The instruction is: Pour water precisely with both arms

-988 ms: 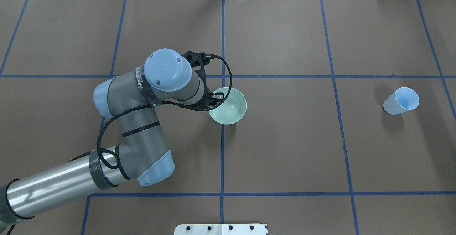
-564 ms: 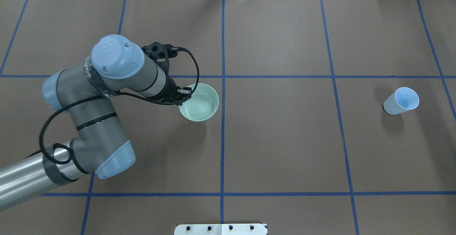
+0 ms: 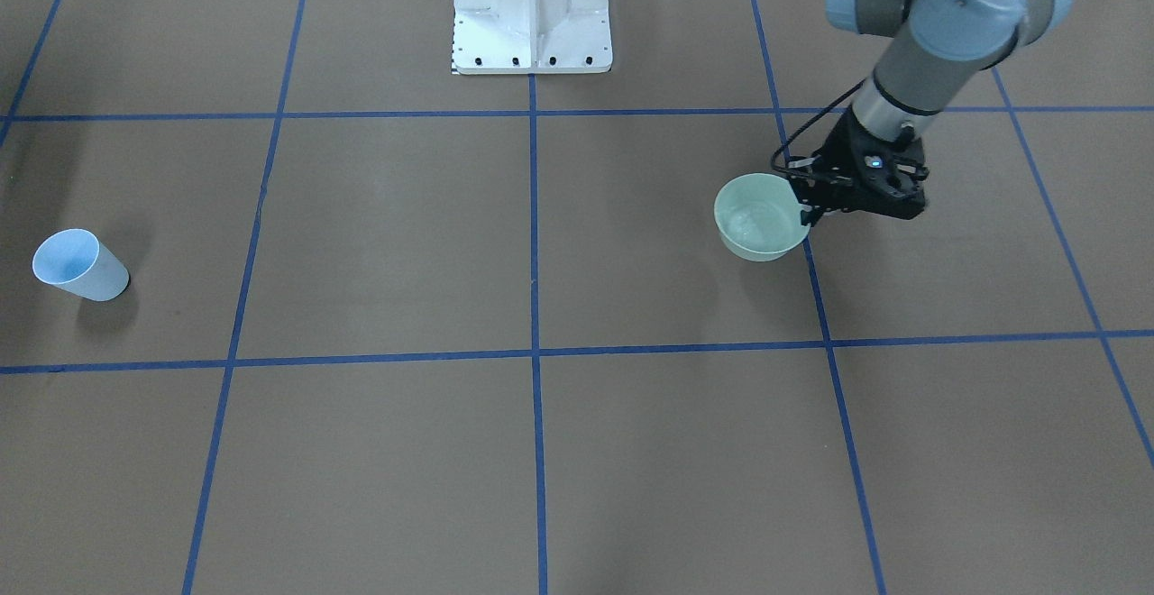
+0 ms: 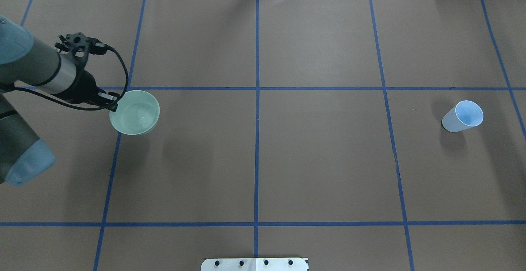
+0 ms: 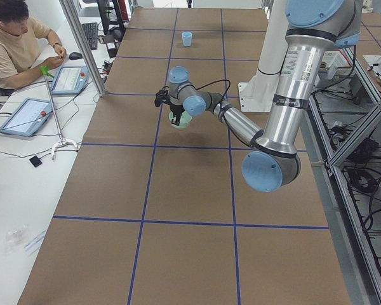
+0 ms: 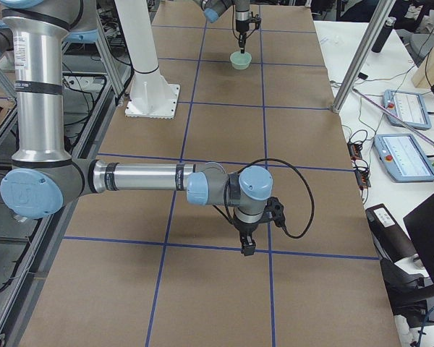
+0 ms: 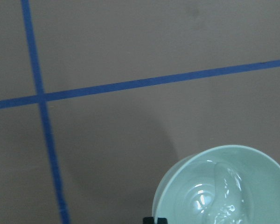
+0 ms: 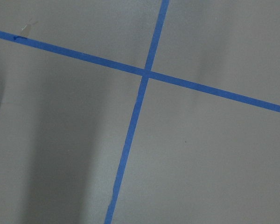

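My left gripper (image 4: 114,102) is shut on the near rim of a pale green bowl (image 4: 134,112) and holds it level, a little above the table at the left. The bowl also shows in the front view (image 3: 762,216) beside the gripper (image 3: 805,205). A little clear water (image 7: 224,196) ripples and glints in the bowl's bottom. A light-blue cup (image 4: 462,116) stands far to the right, and it shows in the front view (image 3: 79,265). My right gripper (image 6: 246,248) shows only in the exterior right view, low over bare table, so I cannot tell its state.
The brown table is marked with a blue tape grid (image 4: 257,139). The white pedestal (image 3: 532,9) stands at the robot's edge. An operator (image 5: 16,44) sits with tablets (image 5: 25,115) beyond the left end, near a metal post (image 5: 82,47).
My left arm has carried the bowl from the table's centre line far to the left. The water in it has sloshed. The cup has not moved.
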You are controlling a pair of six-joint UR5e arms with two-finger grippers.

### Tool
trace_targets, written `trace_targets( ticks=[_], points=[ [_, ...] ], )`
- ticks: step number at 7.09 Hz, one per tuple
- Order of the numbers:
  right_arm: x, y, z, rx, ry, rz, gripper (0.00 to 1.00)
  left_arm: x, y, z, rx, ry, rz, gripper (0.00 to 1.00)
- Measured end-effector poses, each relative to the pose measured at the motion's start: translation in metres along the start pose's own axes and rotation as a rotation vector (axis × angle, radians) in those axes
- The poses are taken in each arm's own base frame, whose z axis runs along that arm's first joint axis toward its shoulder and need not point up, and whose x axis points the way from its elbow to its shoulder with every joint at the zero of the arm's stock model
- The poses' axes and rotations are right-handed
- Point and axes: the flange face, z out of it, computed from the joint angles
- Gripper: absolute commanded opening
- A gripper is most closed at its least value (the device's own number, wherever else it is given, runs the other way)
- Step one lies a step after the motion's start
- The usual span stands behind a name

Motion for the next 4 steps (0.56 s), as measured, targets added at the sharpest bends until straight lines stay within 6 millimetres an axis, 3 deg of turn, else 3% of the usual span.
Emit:
trace_targets(
  ticks=[2, 4],
  points=[
    [-0.005, -0.002, -0.004, 0.011, -0.011, 0.071, 1.00, -0.073, 0.018, -0.006, -0.021, -0.040, 0.080, 0.00],
    [-0.006, -0.004, -0.006, 0.015, -0.012, 0.089, 1.00, -0.125, 0.045, 0.009, -0.029, -0.016, 0.133, 0.00]
  ],
)
